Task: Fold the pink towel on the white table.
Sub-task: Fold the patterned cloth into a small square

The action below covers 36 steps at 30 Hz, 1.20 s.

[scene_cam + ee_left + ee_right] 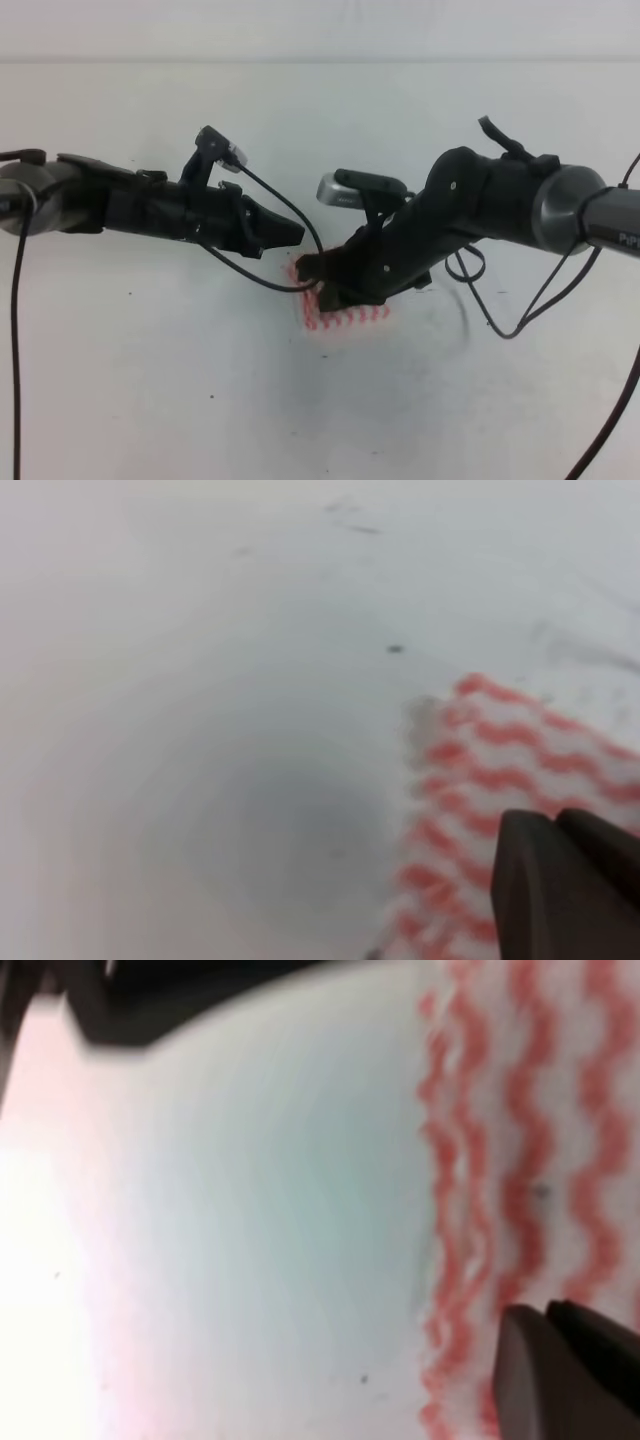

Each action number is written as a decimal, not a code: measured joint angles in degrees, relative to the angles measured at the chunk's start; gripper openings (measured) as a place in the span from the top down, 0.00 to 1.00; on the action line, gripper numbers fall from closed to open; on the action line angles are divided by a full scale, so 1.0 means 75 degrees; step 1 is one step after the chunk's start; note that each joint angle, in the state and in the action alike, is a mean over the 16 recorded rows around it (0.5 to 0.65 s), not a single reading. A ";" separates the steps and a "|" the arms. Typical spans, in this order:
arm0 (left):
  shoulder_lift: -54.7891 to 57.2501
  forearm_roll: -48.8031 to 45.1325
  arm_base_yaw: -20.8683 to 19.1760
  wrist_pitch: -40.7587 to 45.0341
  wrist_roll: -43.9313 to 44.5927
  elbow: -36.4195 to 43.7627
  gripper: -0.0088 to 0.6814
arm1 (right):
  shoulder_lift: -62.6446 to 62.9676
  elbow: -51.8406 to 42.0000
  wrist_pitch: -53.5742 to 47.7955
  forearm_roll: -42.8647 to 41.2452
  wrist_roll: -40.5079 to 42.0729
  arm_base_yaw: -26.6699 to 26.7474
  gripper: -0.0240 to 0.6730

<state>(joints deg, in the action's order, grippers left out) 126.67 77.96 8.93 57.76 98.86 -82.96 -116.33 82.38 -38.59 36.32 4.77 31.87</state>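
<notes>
Pink towel flat on white table; both arms' fingers' state: cannot tell

Two black robot arms, cables trailing.
Grey cylindrical joints, silver-cased wrist cameras, looping black wires, small screws dotting matte housings.

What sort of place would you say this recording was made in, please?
Probably a lab test bench: a bare white table against a plain wall, two cabled robot arms, and only the pink towel as a prop.
</notes>
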 joint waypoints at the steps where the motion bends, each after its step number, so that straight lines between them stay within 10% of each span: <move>1: -0.0002 -0.0015 0.0005 0.0044 -0.0112 0.0000 0.99 | 0.0014 0.0000 0.0023 -0.0027 -0.0004 -0.0037 0.96; 22: -0.0068 -0.1001 0.0823 -0.1483 -0.1094 0.0000 0.99 | 0.0361 0.0001 0.0201 -0.0259 -0.0046 -0.0959 0.99; 36: -0.0282 -0.1156 0.0833 -0.0214 -0.1288 -0.0011 0.99 | 0.0257 0.0048 0.0849 -0.0273 -0.0048 -0.0962 0.99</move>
<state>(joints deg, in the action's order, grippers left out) 124.55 69.29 15.18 56.16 89.20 -83.04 -114.40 82.73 -32.23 34.27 4.41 24.66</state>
